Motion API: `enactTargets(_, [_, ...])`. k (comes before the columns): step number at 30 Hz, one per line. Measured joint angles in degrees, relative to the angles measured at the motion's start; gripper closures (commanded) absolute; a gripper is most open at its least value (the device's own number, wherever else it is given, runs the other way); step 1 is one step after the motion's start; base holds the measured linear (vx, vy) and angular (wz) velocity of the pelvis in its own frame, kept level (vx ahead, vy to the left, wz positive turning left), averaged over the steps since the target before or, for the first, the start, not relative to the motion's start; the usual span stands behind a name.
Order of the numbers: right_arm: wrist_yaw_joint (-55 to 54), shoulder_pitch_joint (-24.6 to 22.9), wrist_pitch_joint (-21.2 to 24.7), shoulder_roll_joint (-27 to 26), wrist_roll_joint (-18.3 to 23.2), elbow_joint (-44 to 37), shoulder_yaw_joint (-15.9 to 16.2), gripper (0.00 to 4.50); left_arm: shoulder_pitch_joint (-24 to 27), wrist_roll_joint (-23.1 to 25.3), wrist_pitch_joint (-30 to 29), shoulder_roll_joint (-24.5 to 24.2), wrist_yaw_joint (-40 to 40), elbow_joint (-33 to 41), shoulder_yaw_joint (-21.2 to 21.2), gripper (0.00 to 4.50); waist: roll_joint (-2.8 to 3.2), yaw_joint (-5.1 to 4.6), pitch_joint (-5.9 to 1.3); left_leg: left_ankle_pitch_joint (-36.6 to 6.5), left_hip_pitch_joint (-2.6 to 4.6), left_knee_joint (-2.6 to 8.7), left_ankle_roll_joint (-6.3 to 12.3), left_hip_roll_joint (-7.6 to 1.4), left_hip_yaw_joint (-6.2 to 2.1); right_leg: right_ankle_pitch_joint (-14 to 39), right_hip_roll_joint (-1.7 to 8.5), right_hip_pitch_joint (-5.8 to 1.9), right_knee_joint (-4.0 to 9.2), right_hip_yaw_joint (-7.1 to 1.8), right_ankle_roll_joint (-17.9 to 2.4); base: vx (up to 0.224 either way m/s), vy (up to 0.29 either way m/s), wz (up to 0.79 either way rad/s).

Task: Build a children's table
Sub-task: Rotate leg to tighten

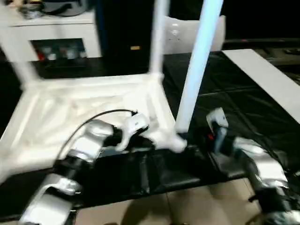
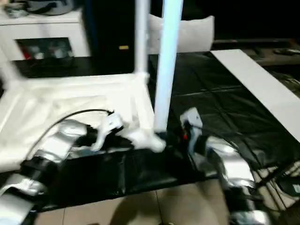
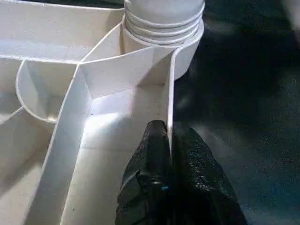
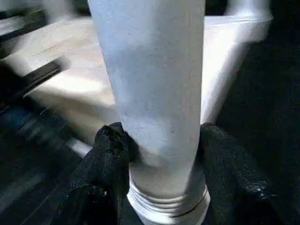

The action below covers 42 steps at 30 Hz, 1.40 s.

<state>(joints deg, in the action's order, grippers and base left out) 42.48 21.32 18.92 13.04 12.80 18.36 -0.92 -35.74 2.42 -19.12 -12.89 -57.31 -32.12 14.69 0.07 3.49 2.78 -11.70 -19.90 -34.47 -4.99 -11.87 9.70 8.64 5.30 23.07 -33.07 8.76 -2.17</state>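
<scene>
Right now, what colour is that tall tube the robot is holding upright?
White, with a faint bluish tint: the tube leg shows best in the right wrist view.

White cabinet beyond black mat

Near leg: upper end cut off by frame top. Far-corner leg: likewise cut off. Tabletop: left part beyond frame edge, ribs blurred. Cabinet shelf contents: too blurred to identify.
</scene>
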Motion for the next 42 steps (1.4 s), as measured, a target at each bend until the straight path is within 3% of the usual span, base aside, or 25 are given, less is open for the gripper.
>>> enactTargets(3, [-9.84,2.89,2.31,-3.44,-2.17,0.55,-1.13,2.57,-1.74,0.42,-2.03,3.25,6.84,-1.56,-0.94,4.50,0.03,-0.37,0.01,-0.02,-0.08,0.04,0.02,0.01,0.00,-0.01,-0.01,0.08,-0.02,-0.04,0.01,0.000,0.000,0.00])
enactTargets(6, [-12.78,3.38,2.08,-4.35,-3.63,0.59,-1.40,2.57,-2.02,1.22,-2.47,4.88,10.03,-1.63,-1.03,4.50,0.08,-0.17,-0.02,-0.12,-0.13,0.24,0.19,0.03,0.01,0.00,-0.01,0.14,-0.05,-0.08,0.06,0.035,-0.002,0.02])
enactTargets(8, [-13.41,3.27,0.57,-4.86,-3.84,0.94,-1.59,2.01,-2.03,1.41,-2.47,5.04,10.52,-1.33,-1.13,4.50,0.11,0.07,-0.04,0.02,-0.18,0.46,0.43,0.03,0.02,0.07,-0.01,0.26,-0.11,-0.07,-0.03,0.027,-0.004,0.01])
enactTargets(13, [-12.57,2.12,-1.65,-4.86,-3.80,0.38,-1.60,1.44,-2.01,1.74,-1.75,4.78,9.85,-0.87,-0.90,4.50,0.13,0.66,-0.04,-0.02,-0.30,0.61,0.50,0.03,0.09,0.19,-0.01,0.52,-0.29,-0.11,-0.26,0.000,0.000,0.00])
enactTargets(21, [4.29,-1.04,-3.08,4.04,-0.53,-2.41,0.93,0.95,-0.11,0.57,3.02,-1.03,-0.50,0.87,0.98,4.50,0.16,1.65,-0.02,0.10,-0.18,0.54,0.36,0.00,0.11,0.24,-0.04,0.53,-0.46,-0.14,-0.11,0.000,0.000,0.00])
enactTargets(24, [12.50,-1.55,-3.73,8.72,1.08,-2.94,2.06,0.55,0.57,-0.62,5.40,-3.80,-6.19,1.16,1.90,4.50,0.12,1.82,0.00,0.11,-0.15,0.39,0.34,0.00,0.11,0.18,-0.02,0.41,-0.45,-0.16,-0.08,0.000,0.000,0.00])
enactTargets(26, [17.30,-1.67,-4.42,10.94,1.46,-3.67,2.71,0.55,1.66,-1.53,7.23,-5.57,-10.29,1.72,2.28,4.50,0.09,1.90,0.02,0.11,-0.13,0.35,0.34,-0.01,0.08,0.18,-0.02,0.36,-0.45,-0.15,-0.08,0.000,0.000,0.00])
enactTargets(33, [31.29,-1.66,-7.80,15.37,2.72,-4.08,7.78,0.55,1.82,-2.20,14.25,-10.15,-21.07,1.74,5.31,4.50,0.07,4.04,0.02,0.09,-0.14,0.05,0.33,-0.04,0.05,0.17,0.01,0.31,-0.47,-0.20,-0.08,0.000,0.000,0.00])
enactTargets(37, [35.26,-1.49,-7.31,15.55,3.44,-3.99,8.94,0.81,1.82,-2.58,15.72,-11.24,-25.03,1.89,6.50,4.50,0.04,4.73,0.02,0.02,-0.16,0.00,0.24,-0.03,0.06,0.16,0.04,0.30,-0.51,-0.23,-0.08,0.000,0.000,0.00])
enactTargets(42, [38.63,-1.12,-6.39,16.37,4.37,-2.38,10.17,1.31,1.68,-2.72,17.19,-12.36,-28.45,1.92,7.55,4.50,0.02,4.93,0.03,0.04,-0.12,-0.03,0.20,-0.05,0.06,0.20,0.05,0.30,-0.76,-0.23,-0.03,0.000,0.000,0.00])
